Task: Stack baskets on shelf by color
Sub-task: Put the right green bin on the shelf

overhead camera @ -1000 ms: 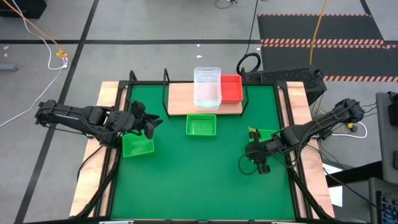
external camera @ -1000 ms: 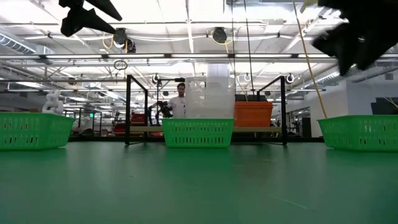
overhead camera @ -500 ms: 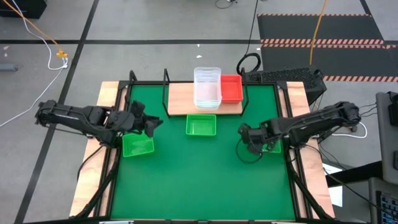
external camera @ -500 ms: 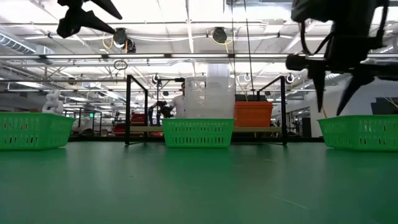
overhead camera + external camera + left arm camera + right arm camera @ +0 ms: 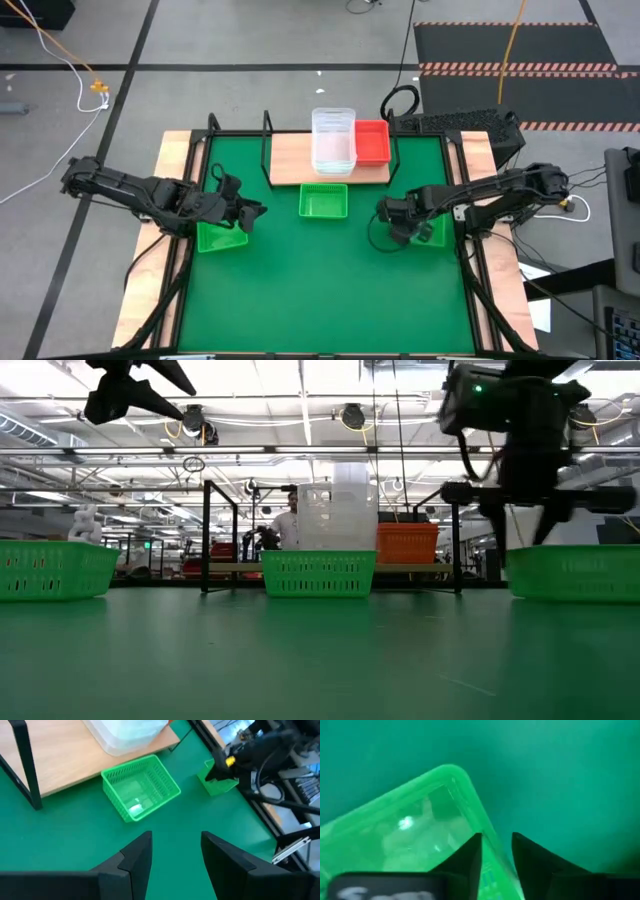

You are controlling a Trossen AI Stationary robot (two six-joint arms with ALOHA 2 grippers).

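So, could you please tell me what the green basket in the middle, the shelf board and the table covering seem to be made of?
The green basket looks like moulded plastic: a fine open lattice in its walls, with a slight gloss. The shelf board looks like light, matte wood or a wood laminate, with pale grain-like tone, on a thin black frame, probably metal. The table covering looks like a smooth green mat, perhaps rubber or vinyl; it faintly reflects light in the low view.

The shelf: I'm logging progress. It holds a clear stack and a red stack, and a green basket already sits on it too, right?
Not quite. The shelf holds the clear stack and red stack, but in the high view the green basket sits on the mat in front of it.
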